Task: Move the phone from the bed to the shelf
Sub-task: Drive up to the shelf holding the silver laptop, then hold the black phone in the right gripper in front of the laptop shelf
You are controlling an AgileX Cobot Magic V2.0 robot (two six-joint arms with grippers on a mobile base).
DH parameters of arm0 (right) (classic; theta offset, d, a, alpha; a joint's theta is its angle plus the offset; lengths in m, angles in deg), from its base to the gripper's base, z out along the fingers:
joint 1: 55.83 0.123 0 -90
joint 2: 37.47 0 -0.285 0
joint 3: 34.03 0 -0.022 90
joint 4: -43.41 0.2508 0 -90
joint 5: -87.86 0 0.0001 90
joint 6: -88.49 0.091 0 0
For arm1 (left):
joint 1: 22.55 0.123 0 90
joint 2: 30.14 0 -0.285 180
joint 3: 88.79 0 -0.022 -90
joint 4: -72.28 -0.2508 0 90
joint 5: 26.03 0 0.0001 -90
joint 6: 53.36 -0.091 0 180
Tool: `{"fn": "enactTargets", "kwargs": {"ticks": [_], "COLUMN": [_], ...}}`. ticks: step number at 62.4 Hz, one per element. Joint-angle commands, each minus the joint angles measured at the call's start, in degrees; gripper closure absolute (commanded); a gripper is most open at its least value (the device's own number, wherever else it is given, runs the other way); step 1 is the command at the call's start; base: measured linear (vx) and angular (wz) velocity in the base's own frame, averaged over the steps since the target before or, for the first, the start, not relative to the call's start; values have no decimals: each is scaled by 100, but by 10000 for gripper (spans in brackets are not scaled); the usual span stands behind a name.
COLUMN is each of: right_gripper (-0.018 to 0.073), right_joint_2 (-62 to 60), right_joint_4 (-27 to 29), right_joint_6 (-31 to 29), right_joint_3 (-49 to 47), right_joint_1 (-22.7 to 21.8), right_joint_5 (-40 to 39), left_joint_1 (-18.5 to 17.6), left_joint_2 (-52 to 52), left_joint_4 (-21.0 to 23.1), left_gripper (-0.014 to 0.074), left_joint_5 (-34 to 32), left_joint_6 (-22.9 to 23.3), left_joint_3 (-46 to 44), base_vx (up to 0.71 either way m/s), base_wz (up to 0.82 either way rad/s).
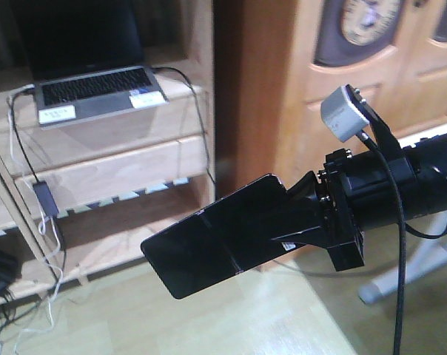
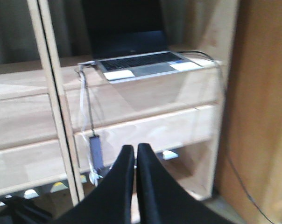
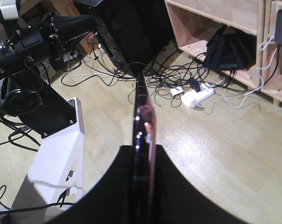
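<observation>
The phone is a slim black slab that hangs in the air in front of the shelf, and my right gripper is shut on one end of it. In the right wrist view the phone stands edge-on, its pinkish-gold edge showing, clamped between the black fingers of the right gripper. My left gripper is shut with nothing in it and faces the shelf. The bed is out of view.
A grey laptop sits open on the shelf's upper plank, with cables and an adapter hanging below it. A brown wooden door stands to the right. Tangled cables and a white power strip lie on the floor.
</observation>
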Motion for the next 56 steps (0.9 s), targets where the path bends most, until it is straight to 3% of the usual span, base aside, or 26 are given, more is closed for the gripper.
{"fn": "enactTargets", "kwargs": {"ticks": [1, 56], "right_gripper": [561, 561], "right_joint_2": [-179, -179], "right_joint_4": [472, 472], "right_joint_6": [-68, -68], "right_joint_3": [-149, -149], "right_joint_1": [-8, -8], "right_joint_5": [371, 371], "left_joint_1": [2, 2], "left_joint_2": [48, 48], "left_joint_4": [53, 53], "left_gripper": [595, 595], "left_joint_5": [-399, -399], "left_joint_6": [0, 0], "left_joint_3": [41, 41], "base_vx": [37, 34], "base_wz": [22, 31]}}
